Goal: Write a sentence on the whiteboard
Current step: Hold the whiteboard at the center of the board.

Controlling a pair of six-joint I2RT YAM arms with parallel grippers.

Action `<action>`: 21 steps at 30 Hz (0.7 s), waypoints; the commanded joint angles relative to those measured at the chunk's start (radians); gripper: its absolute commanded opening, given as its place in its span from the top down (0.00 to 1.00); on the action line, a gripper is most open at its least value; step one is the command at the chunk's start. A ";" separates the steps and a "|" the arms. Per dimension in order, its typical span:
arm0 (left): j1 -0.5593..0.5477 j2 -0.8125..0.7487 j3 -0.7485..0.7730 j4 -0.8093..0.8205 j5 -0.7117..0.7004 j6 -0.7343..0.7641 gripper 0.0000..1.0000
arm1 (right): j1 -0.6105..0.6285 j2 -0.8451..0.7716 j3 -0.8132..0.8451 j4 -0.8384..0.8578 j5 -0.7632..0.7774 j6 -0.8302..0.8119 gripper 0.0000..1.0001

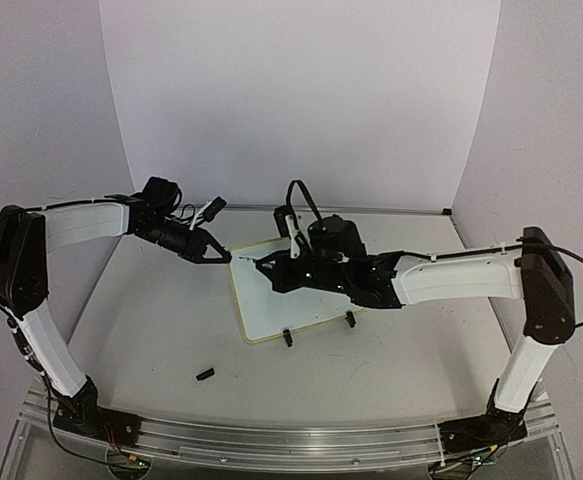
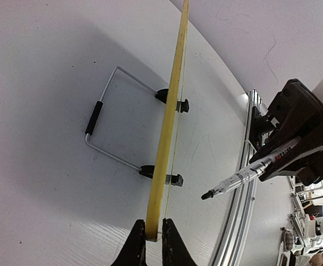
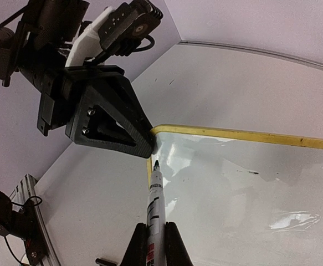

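The whiteboard point(image 1: 271, 310) sits mid-surface point(image 1: 171, 330), its glossy white face tipped up. It has a pale-yellow rim, rounded corners and two black clip feet point(image 1: 287, 337) along the near edge. The left pincer point(image 2: 153, 227) pinches its far-left corner. One tiny dark mark point(image 3: 250, 172) shows on the face.

Whiteboard point(image 1: 283, 305) on table point(image 1: 151, 320); left end effector point(image 1: 227, 258) at far-left corner, marker point(image 3: 155, 202) beside.

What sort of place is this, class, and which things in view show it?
Probably a robotics lab work cell: a left arm and right arm bolted to a metal rail, plain white backdrop panels around the table, and cluttered benches beyond in the left wrist view.
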 commanded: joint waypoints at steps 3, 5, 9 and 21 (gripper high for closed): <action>-0.006 0.019 0.038 0.007 -0.007 0.031 0.99 | 0.005 0.033 0.063 0.009 0.005 -0.021 1.00; -0.007 0.020 0.035 0.006 -0.013 0.038 1.00 | 0.005 0.041 0.069 0.007 0.003 -0.023 1.00; -0.007 0.023 0.035 0.005 -0.017 0.047 1.00 | 0.005 0.059 0.083 0.004 0.000 -0.026 1.00; -0.009 0.024 0.040 -0.005 -0.014 0.061 1.00 | 0.005 0.090 0.100 0.003 0.034 -0.031 1.00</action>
